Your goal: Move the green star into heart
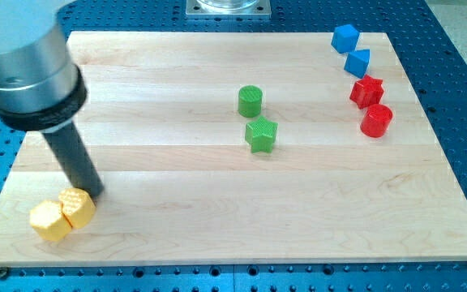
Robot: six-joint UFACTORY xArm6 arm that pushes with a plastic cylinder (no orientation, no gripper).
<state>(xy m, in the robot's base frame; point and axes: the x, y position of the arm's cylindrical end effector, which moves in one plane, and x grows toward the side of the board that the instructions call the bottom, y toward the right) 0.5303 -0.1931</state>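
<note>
The green star [261, 134] lies near the board's middle, just below a green cylinder [250, 100]. Two yellow blocks sit touching at the view's bottom left: a yellow hexagon-like block [49, 220] and a yellow heart-like block [78, 208] to its right. My tip [94, 193] stands just above and right of that yellow block, close to it, far to the left of the green star.
At the view's top right are a blue cube [344, 37], a blue block [357, 62], a red star [367, 92] and a red cylinder [376, 120]. The wooden board [217, 235] lies on a blue perforated table.
</note>
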